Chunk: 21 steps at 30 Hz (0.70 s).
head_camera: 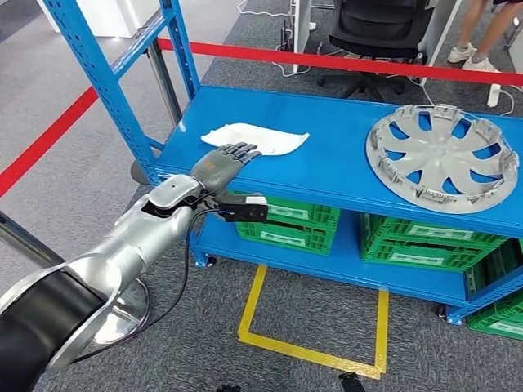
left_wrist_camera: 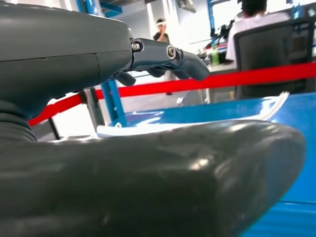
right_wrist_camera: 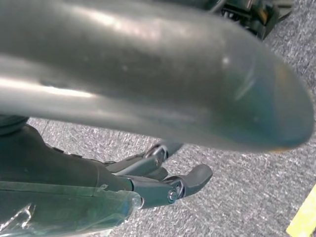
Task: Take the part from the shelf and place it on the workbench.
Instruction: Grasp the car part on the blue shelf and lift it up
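Shelf (head_camera: 346, 155): blue painted metal, smooth, slight sheen. Wheel cover (head_camera: 441, 158): matt silver-grey plastic; white part stiff and gently curved; green crates (head_camera: 290, 222) of ribbed plastic. Left arm (head_camera: 132, 237) brushed silver metal, glossy; floor carpet (head_camera: 203, 327) grey, rough pile.

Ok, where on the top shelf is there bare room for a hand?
Bare blue shelf lies between the white part and the grey wheel cover. The left end is crowded: the left hand is at the white part's near edge.
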{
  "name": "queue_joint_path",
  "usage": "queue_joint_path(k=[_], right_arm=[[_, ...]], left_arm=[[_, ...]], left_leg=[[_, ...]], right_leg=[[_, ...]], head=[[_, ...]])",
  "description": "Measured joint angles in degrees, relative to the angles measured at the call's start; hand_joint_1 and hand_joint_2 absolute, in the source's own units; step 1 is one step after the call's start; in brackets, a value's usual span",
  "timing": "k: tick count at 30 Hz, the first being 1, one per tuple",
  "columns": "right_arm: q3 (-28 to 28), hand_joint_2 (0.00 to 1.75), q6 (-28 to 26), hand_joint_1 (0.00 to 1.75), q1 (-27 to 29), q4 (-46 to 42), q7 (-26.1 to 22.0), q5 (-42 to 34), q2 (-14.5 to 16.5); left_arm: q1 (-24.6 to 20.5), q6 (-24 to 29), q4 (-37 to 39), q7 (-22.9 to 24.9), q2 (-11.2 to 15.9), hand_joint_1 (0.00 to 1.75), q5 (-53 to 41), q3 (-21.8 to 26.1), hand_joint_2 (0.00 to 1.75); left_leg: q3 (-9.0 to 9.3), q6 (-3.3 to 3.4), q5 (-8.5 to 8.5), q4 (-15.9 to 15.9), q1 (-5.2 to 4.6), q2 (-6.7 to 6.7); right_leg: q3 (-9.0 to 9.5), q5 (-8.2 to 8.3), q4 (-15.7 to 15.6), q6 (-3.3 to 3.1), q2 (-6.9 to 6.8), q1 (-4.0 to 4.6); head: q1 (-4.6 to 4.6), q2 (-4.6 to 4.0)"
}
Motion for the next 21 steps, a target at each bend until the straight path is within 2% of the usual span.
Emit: queue_joint_path(k=[1, 2, 4, 5, 6, 7, 9, 11, 12, 14, 15, 16, 17, 19, 20, 21], right_arm=[[0.0, 0.0, 0.0, 0.0, 0.0, 0.0, 0.0, 0.0, 0.0], [0.0, 0.0, 0.0, 0.0, 0.1, 0.0, 0.0, 0.0, 0.0], [0.0, 0.0, 0.0, 0.0, 0.1, 0.0, 0.0, -0.1, 0.0], [0.0, 0.0, 0.0, 0.0, 0.1, 0.0, 0.0, -0.2, 0.1], [0.0, 0.0, -0.1, 0.0, 0.0, 0.1, 0.0, -0.2, 0.1], [0.0, 0.0, -0.1, 0.0, 0.0, 0.1, 0.0, -0.3, 0.1], [0.0, 0.0, -0.1, 0.0, 0.1, 0.1, 0.0, -0.4, 0.1], [0.0, 0.0, -0.1, 0.0, 0.0, 0.1, -0.1, -0.5, 0.1], [0.0, 0.0, -0.2, 0.0, 0.0, 0.1, -0.1, -0.5, 0.1], [0.0, 0.0, -0.2, 0.0, 0.0, 0.1, -0.1, -0.6, 0.1], [0.0, 0.0, -0.2, 0.0, 0.1, 0.1, -0.1, -0.6, 0.1], [0.0, 0.0, -0.2, 0.0, 0.1, 0.1, -0.1, -0.6, 0.1], [0.0, 0.0, -0.2, 0.0, 0.2, 0.1, -0.1, -0.6, 0.1], [0.0, 0.0, -0.2, 0.0, 0.2, 0.1, -0.1, -0.6, 0.1], [0.0, 0.0, -0.2, 0.0, 0.2, 0.1, -0.1, -0.6, 0.1], [0.0, 0.0, -0.2, 0.0, 0.2, 0.1, -0.1, -0.6, 0.1]], left_arm=[[0.1, 0.0, 0.1, 0.0, 0.0, 0.0, 0.0, 0.0, 0.0], [0.1, 0.0, 0.1, 0.0, 0.0, 0.0, 0.0, 0.0, 0.0], [0.0, 0.0, 0.1, 0.0, 0.1, 0.0, 0.0, 0.0, 0.0], [-0.2, 0.0, 0.1, 0.0, 0.1, 0.0, 0.0, 0.0, 0.0], [-0.2, 0.0, 0.1, 0.0, 0.1, 0.0, 0.0, 0.0, 0.0], [-0.3, 0.0, 0.1, 0.0, 0.1, 0.0, 0.0, 0.0, 0.0], [-0.3, 0.0, 0.1, 0.0, 0.0, 0.0, 0.0, 0.0, 0.0], [-0.5, 0.1, 0.1, 0.0, 0.0, 0.0, 0.0, 0.0, 0.0], [-0.5, 0.1, 0.1, 0.0, 0.0, 0.0, 0.0, 0.0, 0.0], [-0.3, 0.1, 0.2, 0.0, -0.1, 0.0, 0.0, -0.1, 0.0], [-0.1, 0.1, 0.2, 0.0, -0.1, 0.0, 0.0, -0.1, 0.0], [0.1, 0.1, 0.2, 0.0, -0.1, 0.0, 0.0, -0.1, 0.0], [0.1, 0.1, 0.2, 0.0, -0.1, 0.0, 0.0, -0.1, 0.0], [0.1, 0.1, 0.2, 0.0, -0.2, 0.0, 0.0, -0.1, 0.0], [0.0, 0.1, 0.3, 0.0, -0.2, 0.0, 0.0, -0.1, 0.0], [0.0, 0.2, 0.3, 0.0, -0.2, 0.0, 0.0, -0.1, 0.0]], left_leg=[[-0.75, 0.17, 0.99, -0.1, -0.03, 0.0], [-0.36, 0.43, 3.13, -2.3, -0.1, -0.01], [2.2, 1.14, 8.16, -9.8, -0.39, -0.01], [3.43, 1.4, 9.39, -13.0, -0.56, -0.02], [4.18, 1.63, 9.87, -15.0, -0.7, -0.04], [4.52, 1.85, 9.57, -15.8, -0.79, -0.04], [5.17, 2.41, 9.46, -16.3, -0.75, -0.04], [6.11, 3.12, 9.19, -16.5, -0.63, -0.05], [6.49, 3.43, 8.98, -16.5, -0.65, -0.08], [7.04, 3.81, 8.39, -16.5, -0.84, -0.16], [7.37, 3.88, 8.05, -16.5, -0.94, -0.21], [7.78, 3.9, 7.68, -16.4, -1.01, -0.24], [8.3, 3.86, 7.28, -16.4, -1.05, -0.27], [9.49, 3.61, 6.39, -16.4, -1.11, -0.27], [9.93, 3.4, 6.0, -16.3, -1.17, -0.28], [10.15, 3.11, 5.68, -16.3, -1.23, -0.29]], right_leg=[[0.33, -0.27, 0.0, 0.0, 0.14, 0.04], [0.74, -0.58, 0.0, 0.07, 0.26, 0.06], [1.54, -1.23, 0.0, 0.42, 0.44, 0.1], [1.76, -1.54, -0.1, 0.7, 0.52, 0.16], [1.9, -1.79, -0.2, 1.05, 0.58, 0.21], [2.09, -1.84, -0.3, 1.48, 0.6, 0.28], [2.66, -2.12, -0.6, 2.26, 0.44, 0.28], [1.79, -3.22, 1.9, 2.62, -0.09, 0.36], [0.13, -4.28, 4.9, 2.63, -0.35, 0.42], [-4.39, -6.77, 12.1, 2.55, -0.53, 0.61], [-6.25, -7.39, 14.2, 2.51, -0.54, 0.71], [-7.22, -6.96, 14.5, 2.45, -0.55, 0.82], [-7.11, -5.19, 12.5, 2.32, -0.56, 0.94], [-4.85, 0.37, 5.0, 1.94, -0.67, 1.11], [-3.69, 2.03, 1.6, 1.67, -0.73, 1.21], [-2.87, 3.0, -0.4, 1.37, -0.78, 1.32]], head=[[-0.01, 0.0], [-0.01, 0.0], [0.0, 0.0], [0.0, 0.0], [0.0, 0.0], [-0.04, 0.01], [-0.1, 0.01], [0.08, 0.0], [0.2, 0.01], [0.44, 0.01], [0.46, 0.01], [0.49, 0.0], [0.49, 0.0], [0.52, 0.0], [0.57, 0.0], [0.56, 0.0]])
